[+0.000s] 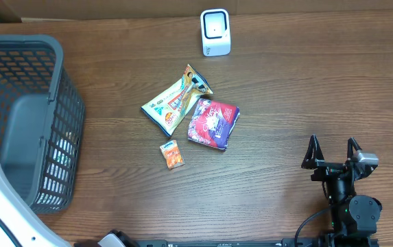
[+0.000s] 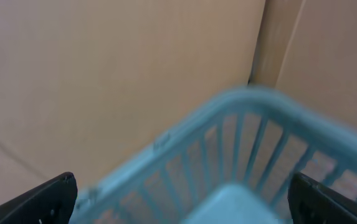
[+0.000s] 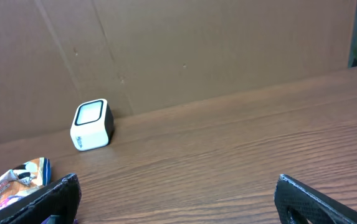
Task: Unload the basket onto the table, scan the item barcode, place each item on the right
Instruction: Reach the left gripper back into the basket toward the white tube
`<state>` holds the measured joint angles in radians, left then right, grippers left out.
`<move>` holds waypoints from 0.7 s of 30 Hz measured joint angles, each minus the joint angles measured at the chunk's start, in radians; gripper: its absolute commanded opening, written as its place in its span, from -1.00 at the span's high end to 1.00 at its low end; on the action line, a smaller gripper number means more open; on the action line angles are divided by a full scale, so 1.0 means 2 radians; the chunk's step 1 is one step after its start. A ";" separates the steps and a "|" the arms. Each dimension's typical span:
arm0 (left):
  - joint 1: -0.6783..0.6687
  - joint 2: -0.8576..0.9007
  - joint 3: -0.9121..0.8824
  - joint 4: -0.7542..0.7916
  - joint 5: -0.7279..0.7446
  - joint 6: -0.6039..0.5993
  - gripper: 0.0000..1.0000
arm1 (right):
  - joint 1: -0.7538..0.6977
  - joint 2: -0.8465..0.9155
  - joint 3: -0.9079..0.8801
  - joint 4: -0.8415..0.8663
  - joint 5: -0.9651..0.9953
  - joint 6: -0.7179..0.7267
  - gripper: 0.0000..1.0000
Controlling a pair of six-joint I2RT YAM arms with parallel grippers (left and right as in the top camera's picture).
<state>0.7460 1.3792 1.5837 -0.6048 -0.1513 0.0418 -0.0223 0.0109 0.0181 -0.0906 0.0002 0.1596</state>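
Packets (image 1: 177, 101) lie on the table (image 1: 285, 89), scanner (image 1: 215, 32) behind them, basket (image 1: 69, 130) left.

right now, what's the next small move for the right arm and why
Probably swing the right end effector left toward the purple packet, the item nearest to it. Its jaws stand open and empty, so nothing is held yet, and an item must be picked up before it can face the scanner standing farther back.

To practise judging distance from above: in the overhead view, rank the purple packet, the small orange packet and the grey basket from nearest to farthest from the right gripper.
Measured from the right gripper:
1. purple packet, mid-table.
2. small orange packet, further left.
3. grey basket, far left edge.
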 measured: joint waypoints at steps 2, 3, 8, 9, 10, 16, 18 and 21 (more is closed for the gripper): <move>0.000 0.000 -0.006 -0.029 0.002 0.009 -1.00 | 0.000 0.000 0.000 0.000 0.000 0.000 -1.00; 0.000 0.000 -0.006 -0.051 0.009 0.012 -1.00 | 0.000 0.000 0.000 0.000 0.000 0.000 -1.00; 0.000 0.001 -0.007 -0.173 0.082 0.025 -0.99 | 0.000 0.000 0.000 0.000 0.000 0.000 -1.00; 0.000 0.002 -0.008 -0.196 0.094 0.028 -1.00 | 0.000 0.000 0.000 0.000 0.000 0.000 -1.00; 0.000 0.004 -0.008 -0.217 0.102 0.032 -0.99 | 0.000 0.000 0.000 0.000 0.000 0.000 -1.00; 0.000 0.039 -0.008 -0.307 0.079 0.035 -0.99 | 0.000 0.000 0.000 0.000 0.000 0.000 -1.00; 0.000 0.054 -0.009 -0.322 0.069 0.035 -0.99 | 0.000 0.000 0.000 0.000 0.000 0.000 -1.00; 0.000 0.070 -0.009 -0.328 0.056 0.039 -0.99 | 0.000 0.000 0.000 0.000 0.000 0.000 -1.00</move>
<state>0.7467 1.5200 1.5658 -1.2613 -0.0387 0.1192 -0.0227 0.0109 0.0181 -0.0898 -0.0002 0.1600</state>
